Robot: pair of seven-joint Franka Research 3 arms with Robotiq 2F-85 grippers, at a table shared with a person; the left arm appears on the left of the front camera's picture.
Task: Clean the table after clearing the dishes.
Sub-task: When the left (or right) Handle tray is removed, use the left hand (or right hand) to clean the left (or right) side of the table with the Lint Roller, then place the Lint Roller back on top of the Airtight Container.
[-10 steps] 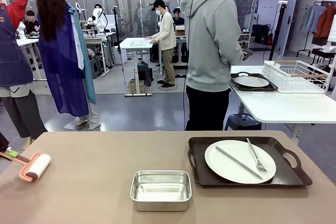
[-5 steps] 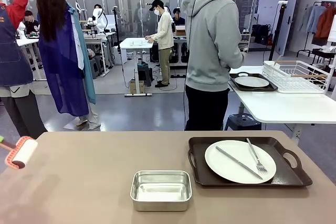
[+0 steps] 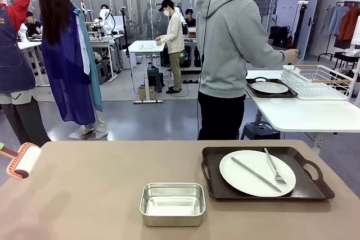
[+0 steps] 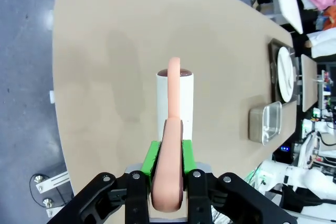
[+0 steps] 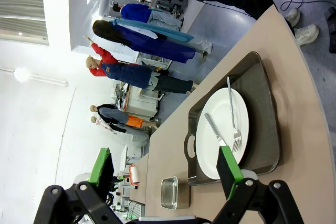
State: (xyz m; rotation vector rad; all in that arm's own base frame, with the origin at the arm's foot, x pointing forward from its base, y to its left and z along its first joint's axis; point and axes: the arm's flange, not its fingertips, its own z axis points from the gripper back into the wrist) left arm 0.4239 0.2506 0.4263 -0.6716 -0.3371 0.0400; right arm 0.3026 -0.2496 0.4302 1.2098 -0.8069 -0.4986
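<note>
Front view: the lint roller [image 3: 23,160] hangs over the left edge of the table [image 3: 101,195], its drum clear of the surface. One tray [image 3: 306,186] sits on the table's right half, carrying one plate [image 3: 250,179], one knife [image 3: 254,173] and one fork [image 3: 274,168]; one silver pan [image 3: 172,202] stands just beside the tray, toward the middle. A second tray [image 3: 251,86] with a second plate [image 3: 270,87] lies on the white side table [image 3: 304,113], where a person [image 3: 230,54] stands with their back to me; I cannot tell whether cutlery lies on it. Count: two trays, two plates, one fork and one knife seen, one pan, one roller. Left wrist view: my left gripper [image 4: 168,179] is clenched on the roller's pink handle, the white drum pointing out over bare tabletop, pan and tray well apart at the far end. Right wrist view: my right gripper [image 5: 164,161] is released, jaws wide, nothing between them, looking across at the tray and plate. Judgement: clearing is half done, so rolling belongs on the bare left half only for now. To do it well I should bring the drum down level so its whole length touches, use straight overlapping strokes from the edge inward, and stop short of the pan.
</note>
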